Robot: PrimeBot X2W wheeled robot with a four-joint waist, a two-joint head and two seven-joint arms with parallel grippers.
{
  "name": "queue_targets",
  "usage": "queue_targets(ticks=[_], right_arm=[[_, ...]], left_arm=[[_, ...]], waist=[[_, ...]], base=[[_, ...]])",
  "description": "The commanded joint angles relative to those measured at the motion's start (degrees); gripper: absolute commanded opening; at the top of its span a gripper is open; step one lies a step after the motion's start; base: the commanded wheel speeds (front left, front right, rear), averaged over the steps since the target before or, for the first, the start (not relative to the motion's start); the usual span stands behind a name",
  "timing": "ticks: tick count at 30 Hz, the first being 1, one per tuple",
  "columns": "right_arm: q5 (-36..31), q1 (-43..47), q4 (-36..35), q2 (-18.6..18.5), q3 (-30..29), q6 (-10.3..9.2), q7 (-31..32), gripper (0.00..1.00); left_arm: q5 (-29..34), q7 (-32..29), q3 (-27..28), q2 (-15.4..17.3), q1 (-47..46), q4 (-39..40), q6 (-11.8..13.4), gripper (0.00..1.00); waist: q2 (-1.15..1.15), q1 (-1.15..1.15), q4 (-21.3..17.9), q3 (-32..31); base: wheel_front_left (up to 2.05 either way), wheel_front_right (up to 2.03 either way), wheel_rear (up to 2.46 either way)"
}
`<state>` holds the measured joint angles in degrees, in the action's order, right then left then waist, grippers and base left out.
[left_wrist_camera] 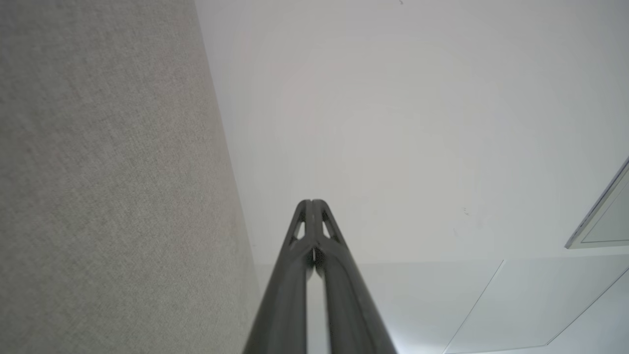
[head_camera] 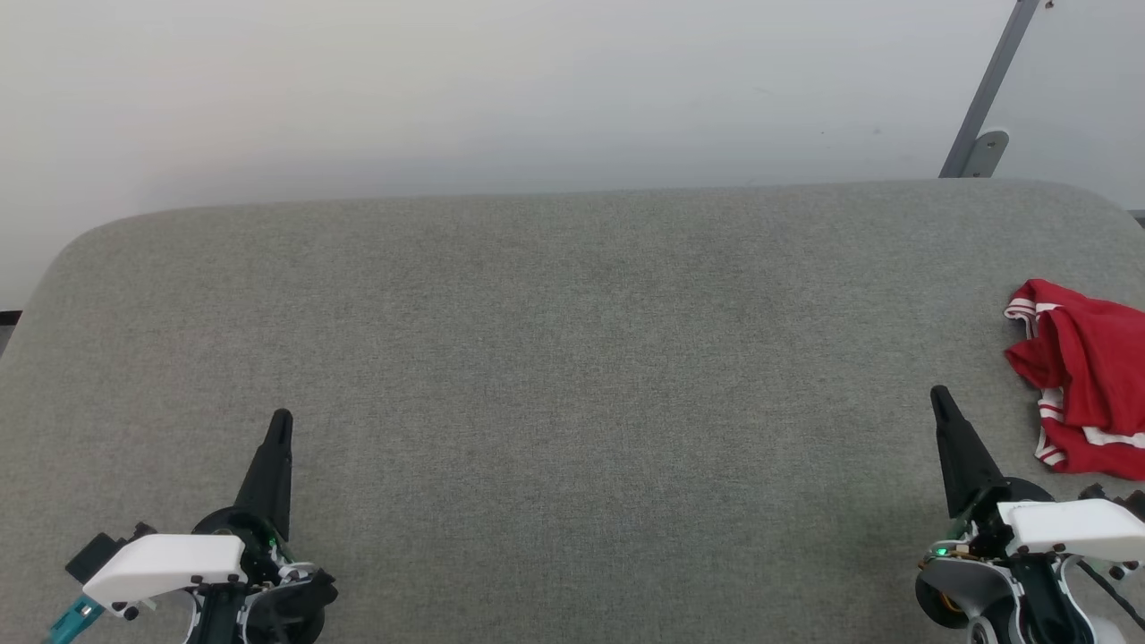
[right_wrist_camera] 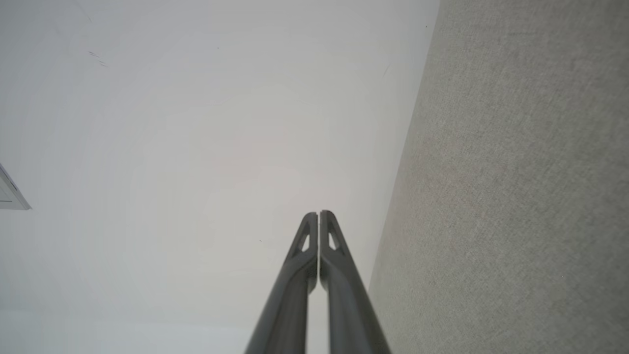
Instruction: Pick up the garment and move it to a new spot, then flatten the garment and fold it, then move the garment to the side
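A crumpled red cloth (head_camera: 1087, 385) with red-white striped trim lies on the grey table (head_camera: 572, 358) at the far right, cut off by the head view's edge. No lettering shows on it, so I cannot tell whether it is the garment. My right gripper (head_camera: 939, 394) hovers just left of the cloth, apart from it, shut and empty; its closed tips (right_wrist_camera: 318, 214) point at the pale wall. My left gripper (head_camera: 282, 419) stands near the front left, also shut with nothing in it, and its closed tips (left_wrist_camera: 311, 201) point the same way.
The table's grey fabric top has rounded far corners and a pale wall (head_camera: 501, 89) behind it. A grey metal bracket (head_camera: 979, 152) leans on the wall at the back right.
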<state>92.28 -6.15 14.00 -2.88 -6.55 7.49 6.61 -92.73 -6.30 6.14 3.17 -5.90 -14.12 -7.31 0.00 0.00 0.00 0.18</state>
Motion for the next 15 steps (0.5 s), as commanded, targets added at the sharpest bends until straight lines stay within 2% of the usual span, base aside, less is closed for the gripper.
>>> queue_targets(ticks=[1,15], right_arm=[[0.2,-0.3,0.1,0.1,0.0,0.00,0.1,0.00],[0.2,-0.3,0.1,0.1,0.0,0.00,0.1,0.00]], left_arm=[[0.2,-0.2,0.2,-0.1,-0.7,0.0,-0.3,0.00],[0.2,-0.3,0.2,-0.1,-0.7,0.0,-0.3,0.00]], waist=[[0.00,0.00,0.0,0.0],[0.00,0.00,0.0,0.0]], base=[[0.00,0.00,0.00],[0.00,0.00,0.00]])
